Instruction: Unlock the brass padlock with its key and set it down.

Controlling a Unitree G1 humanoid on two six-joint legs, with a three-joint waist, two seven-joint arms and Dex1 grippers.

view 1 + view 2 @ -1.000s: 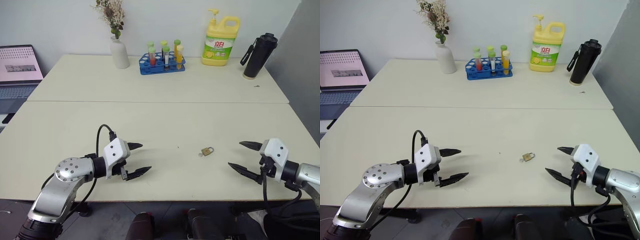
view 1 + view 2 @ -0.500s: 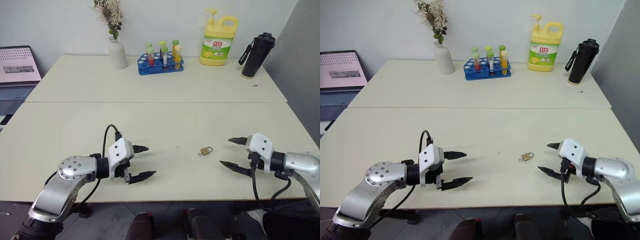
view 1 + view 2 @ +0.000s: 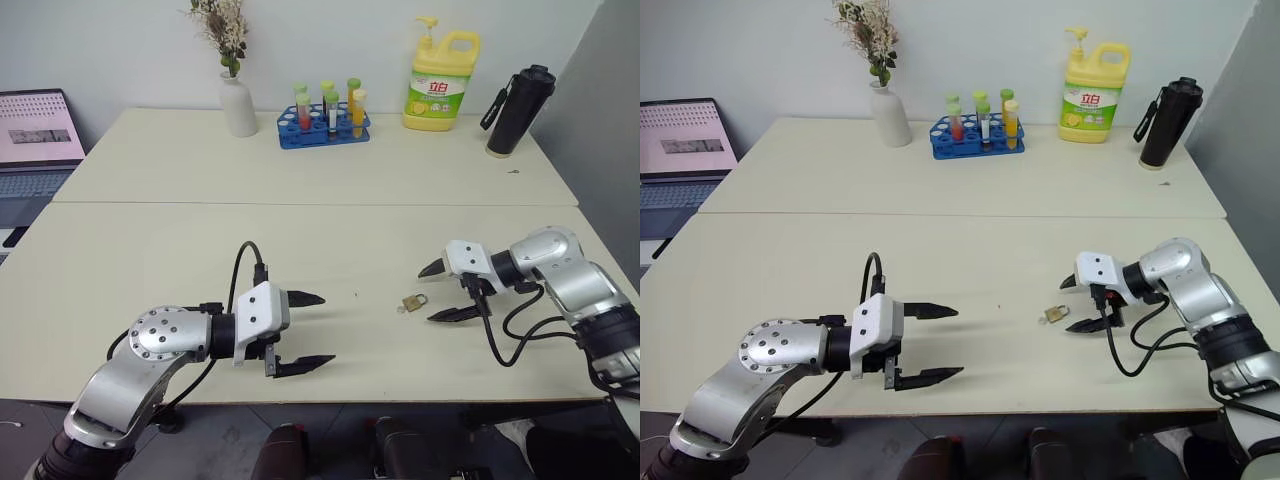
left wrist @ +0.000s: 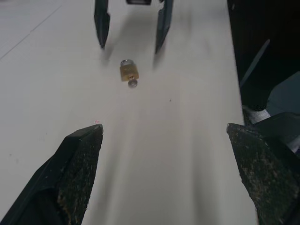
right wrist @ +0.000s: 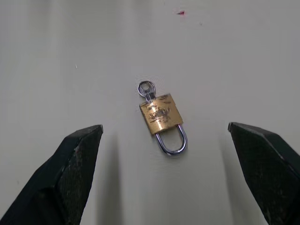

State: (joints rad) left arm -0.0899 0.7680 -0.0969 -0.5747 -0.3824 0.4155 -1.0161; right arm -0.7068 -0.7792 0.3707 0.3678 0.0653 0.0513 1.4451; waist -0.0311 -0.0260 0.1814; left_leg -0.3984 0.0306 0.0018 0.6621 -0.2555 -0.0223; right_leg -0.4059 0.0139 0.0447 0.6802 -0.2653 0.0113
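The brass padlock [image 3: 412, 301] lies flat on the cream table [image 3: 300, 240], shackle closed. The key [image 5: 146, 87] sticks out of the base of its body, showing a small silvery ring head. My right gripper [image 3: 432, 293] is open just to the right of the padlock, its two fingers spread on either side of it without touching; the right wrist view shows the padlock [image 5: 161, 114] centred between them. My left gripper [image 3: 322, 328] is open and empty, hovering over the table well left of the padlock and pointing toward it. In the left wrist view the padlock [image 4: 129, 72] lies far ahead.
Along the back of the table stand a white vase with dried flowers [image 3: 238, 105], a blue test-tube rack [image 3: 324, 125], a yellow detergent bottle [image 3: 438, 85] and a black flask [image 3: 515, 105]. A laptop [image 3: 35, 140] sits far left. The table's front edge is close to both grippers.
My right gripper has swung in from the table's right edge to straddle the padlock, its wrist turned. The left gripper has shifted a little to the right. Both stayed open.
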